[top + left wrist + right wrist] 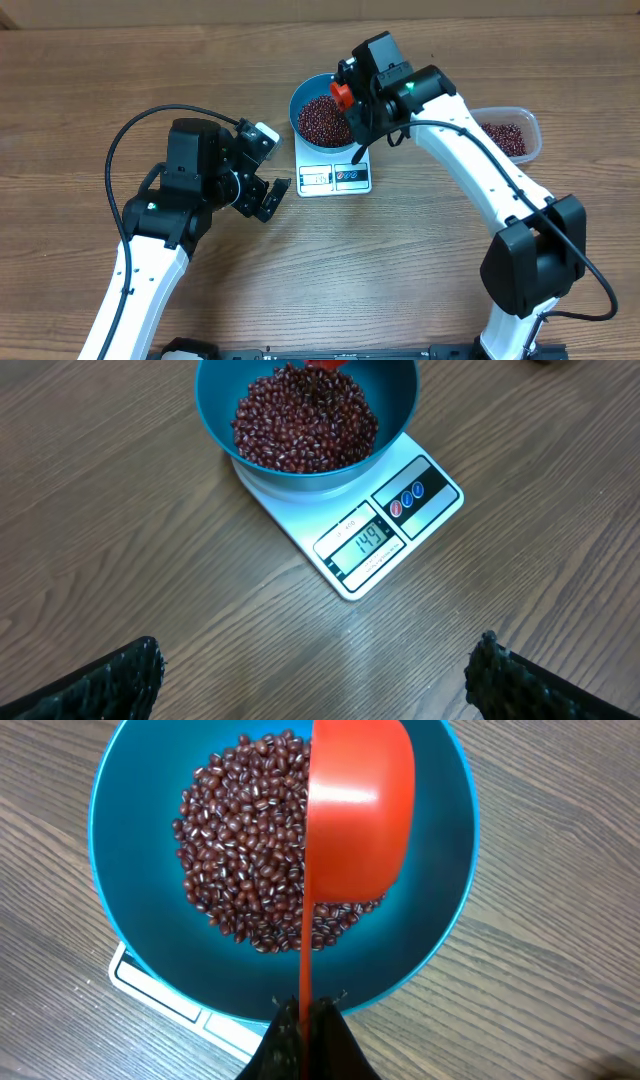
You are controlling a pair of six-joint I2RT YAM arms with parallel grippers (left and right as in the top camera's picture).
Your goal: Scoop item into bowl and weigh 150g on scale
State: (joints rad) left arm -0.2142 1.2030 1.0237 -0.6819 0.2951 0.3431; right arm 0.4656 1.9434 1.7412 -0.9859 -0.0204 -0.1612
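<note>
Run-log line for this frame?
phase: pour | right claw: shut on scoop, tipped over bowl | beans in bowl on scale | left claw: open, idle

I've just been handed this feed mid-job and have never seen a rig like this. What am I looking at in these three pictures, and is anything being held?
You are watching two white robot arms at a wooden table. The wide picture comes from a camera fixed above. The other two come from a camera on each arm's wrist, looking past its own tool.

On the table stands a white scale. A teal bowl sits on it, holding dark red beans. A clear tub with more beans lies on the robot's right side.

The right tool is shut on the handle of an orange-red scoop, which is tipped over the bowl. The left tool is open and holds nothing; it sits beside the scale. The display seems to read 149.
</note>
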